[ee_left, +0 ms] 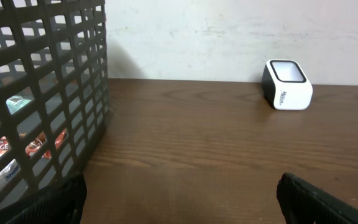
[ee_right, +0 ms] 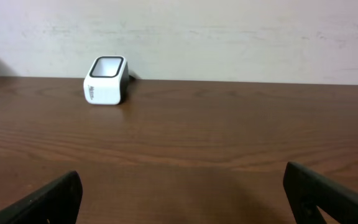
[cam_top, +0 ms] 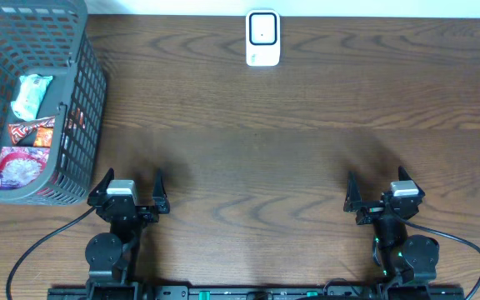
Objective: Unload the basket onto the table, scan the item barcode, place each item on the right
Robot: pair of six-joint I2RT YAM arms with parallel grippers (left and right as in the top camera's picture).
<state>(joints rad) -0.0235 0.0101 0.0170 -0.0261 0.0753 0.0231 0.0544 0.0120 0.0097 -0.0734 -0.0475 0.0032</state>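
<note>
A white barcode scanner (cam_top: 262, 38) stands at the table's back edge, also visible in the left wrist view (ee_left: 287, 84) and the right wrist view (ee_right: 107, 80). Several packaged items (cam_top: 25, 125) lie inside the grey basket (cam_top: 86, 92) at the far left; through its mesh the left wrist view shows red packets (ee_left: 8, 152). My left gripper (cam_top: 132, 185) rests open near the front edge, just right of the basket, with nothing between its fingers. My right gripper (cam_top: 375, 188) stands open at the front right, also holding nothing.
The grey basket wall (ee_left: 48, 93) fills the left of the left wrist view, close to the left finger. Brown wooden tabletop (cam_top: 257, 167) spans between both arms and the scanner. Cables trail from the arm bases along the front edge.
</note>
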